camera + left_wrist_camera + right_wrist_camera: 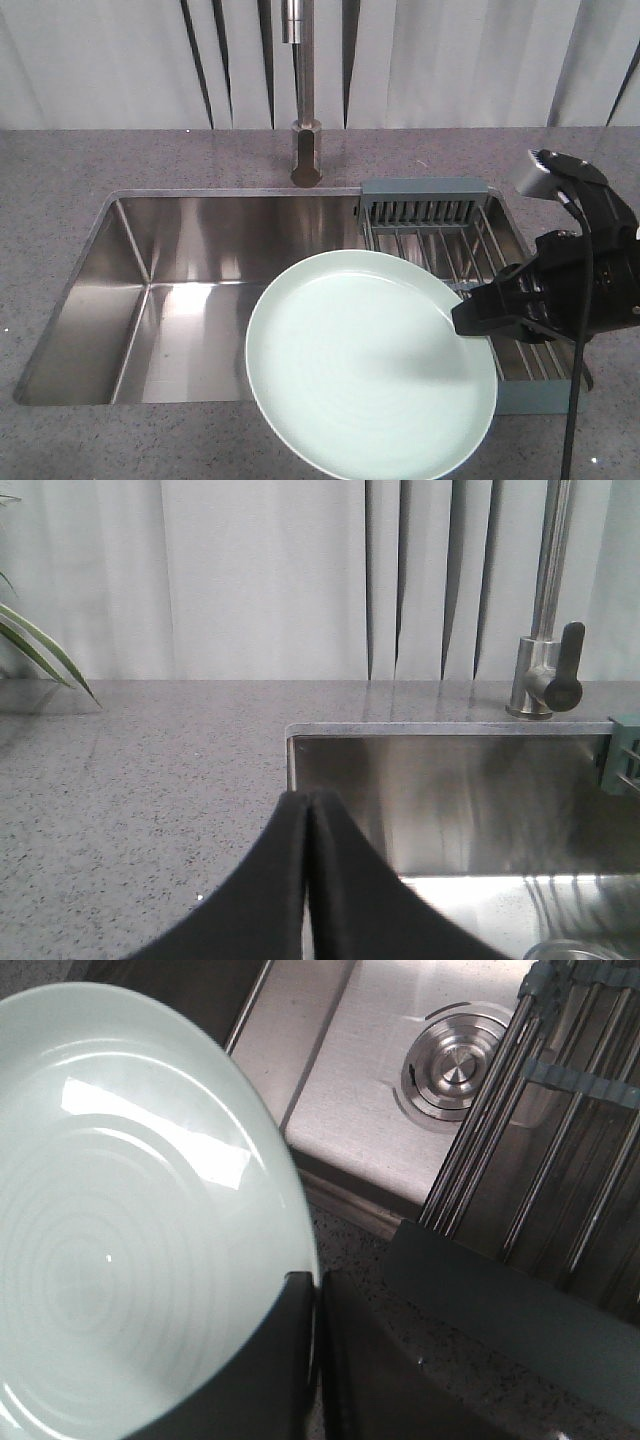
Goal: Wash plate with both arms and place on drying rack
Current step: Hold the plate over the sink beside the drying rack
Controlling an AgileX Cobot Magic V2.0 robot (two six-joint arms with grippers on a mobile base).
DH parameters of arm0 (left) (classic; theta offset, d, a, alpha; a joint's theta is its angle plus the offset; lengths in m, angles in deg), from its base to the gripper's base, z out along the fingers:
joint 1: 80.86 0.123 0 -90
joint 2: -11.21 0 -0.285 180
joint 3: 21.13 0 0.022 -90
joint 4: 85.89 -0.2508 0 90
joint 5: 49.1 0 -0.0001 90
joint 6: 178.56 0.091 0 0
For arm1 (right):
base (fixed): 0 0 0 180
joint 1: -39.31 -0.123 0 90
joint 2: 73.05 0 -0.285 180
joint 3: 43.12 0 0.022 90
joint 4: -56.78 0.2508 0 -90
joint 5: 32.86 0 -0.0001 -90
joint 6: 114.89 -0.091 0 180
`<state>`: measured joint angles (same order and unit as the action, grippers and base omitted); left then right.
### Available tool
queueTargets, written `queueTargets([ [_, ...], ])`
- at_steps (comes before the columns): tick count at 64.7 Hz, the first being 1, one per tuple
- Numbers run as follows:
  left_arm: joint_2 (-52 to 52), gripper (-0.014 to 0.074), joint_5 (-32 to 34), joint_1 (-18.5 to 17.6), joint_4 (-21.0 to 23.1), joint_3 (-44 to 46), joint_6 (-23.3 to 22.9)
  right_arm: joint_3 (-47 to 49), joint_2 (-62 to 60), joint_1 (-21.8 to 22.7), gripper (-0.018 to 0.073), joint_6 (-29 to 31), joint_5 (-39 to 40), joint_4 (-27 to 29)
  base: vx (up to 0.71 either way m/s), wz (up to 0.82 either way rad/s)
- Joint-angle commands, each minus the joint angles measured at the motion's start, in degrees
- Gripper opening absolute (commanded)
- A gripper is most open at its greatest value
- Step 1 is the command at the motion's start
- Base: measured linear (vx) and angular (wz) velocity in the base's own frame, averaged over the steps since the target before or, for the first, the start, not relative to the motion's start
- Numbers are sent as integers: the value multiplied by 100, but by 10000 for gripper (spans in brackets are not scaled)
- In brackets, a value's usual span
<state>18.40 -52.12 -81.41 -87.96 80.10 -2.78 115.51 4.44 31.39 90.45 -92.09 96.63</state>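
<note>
A stainless steel sink (200, 290) was recessed in a speckled grey worktop (60, 180). 1 steel faucet (304, 120) stood upright behind the basin. 1 round drain (452, 1060) sat in the basin floor. Pale vertical blinds (250, 570) hung behind, with green plant leaves (40, 650) nearby.

Front view high over the sink (180, 240); left wrist level, right wrist downward, same sink

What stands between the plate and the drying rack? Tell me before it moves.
Nothing visible. The right gripper holds the plate by its right rim over the front edge of the sink; the drying rack sits just beyond that rim. Its visible rods carry nothing, though the plate hides some of its near part.
</note>
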Motion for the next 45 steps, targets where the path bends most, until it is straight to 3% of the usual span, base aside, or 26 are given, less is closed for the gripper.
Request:
queueTargets([
  [1, -88, -6, 424, -42, 55, 151, -17, 136, -160, 7, -8, 64, 97, 266, 7, -4],
  [45, -88, -6, 424, -42, 55, 151, -17, 136, -160, 7, -8, 64, 103, 266, 8, -4],
])
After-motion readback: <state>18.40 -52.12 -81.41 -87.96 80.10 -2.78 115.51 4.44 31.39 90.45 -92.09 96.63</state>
